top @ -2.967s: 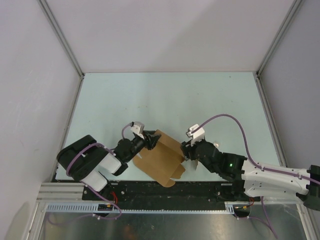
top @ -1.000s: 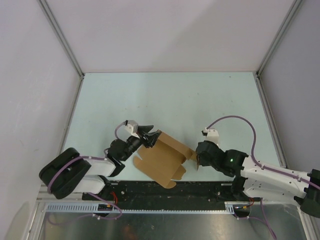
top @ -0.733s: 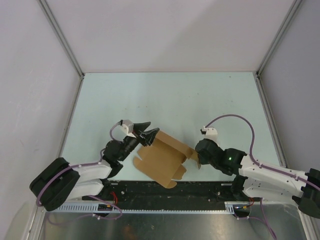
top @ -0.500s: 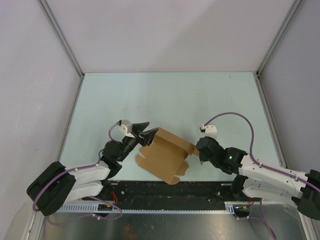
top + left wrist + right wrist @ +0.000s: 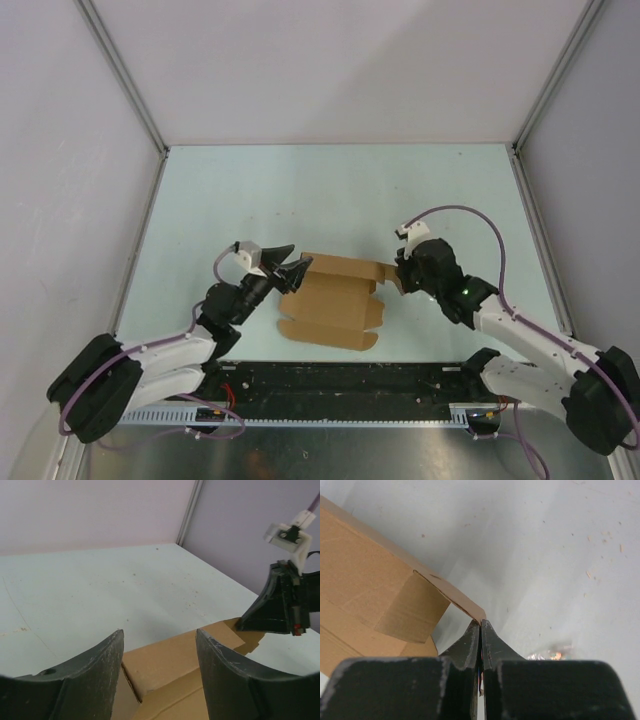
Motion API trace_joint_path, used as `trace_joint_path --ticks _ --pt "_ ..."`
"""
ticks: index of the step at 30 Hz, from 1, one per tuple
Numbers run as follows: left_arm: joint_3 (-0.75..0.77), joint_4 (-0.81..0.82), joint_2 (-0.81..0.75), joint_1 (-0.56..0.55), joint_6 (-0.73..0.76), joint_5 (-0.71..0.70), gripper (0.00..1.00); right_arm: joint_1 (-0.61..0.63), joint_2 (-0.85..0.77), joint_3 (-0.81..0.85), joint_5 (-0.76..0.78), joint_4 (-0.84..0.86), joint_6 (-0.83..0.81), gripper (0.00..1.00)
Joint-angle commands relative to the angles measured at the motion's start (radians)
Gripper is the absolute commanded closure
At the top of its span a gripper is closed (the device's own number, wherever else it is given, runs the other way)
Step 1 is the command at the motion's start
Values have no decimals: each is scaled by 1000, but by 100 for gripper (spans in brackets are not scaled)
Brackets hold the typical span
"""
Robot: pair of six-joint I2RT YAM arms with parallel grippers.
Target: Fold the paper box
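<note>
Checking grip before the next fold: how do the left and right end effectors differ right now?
The left end effector is open; the right end effector is shut. Left straddles the paper box edge unclamped; right pinches its corner flap. Both meet the box from opposite sides.

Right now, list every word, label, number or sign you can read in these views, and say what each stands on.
No readable text in any view.
paper box: plain brown, no print.
right gripper: a small red spot on its body, too small to read.
green light on the right arm: only a lamp, no characters.
</note>
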Motion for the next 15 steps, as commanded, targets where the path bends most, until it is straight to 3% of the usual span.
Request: trace_joint_path --ticks 1,8,15 --pt "-13 -25 -52 12 27 -3 35 -135 62 11 -345 166 -132 100" --pt "-10 -117 -130 16 47 -42 35 -150 282 143 -475 102 -250 100" --pt "-16 -185 -195 21 53 -54 35 -116 303 184 -407 114 -304 100"
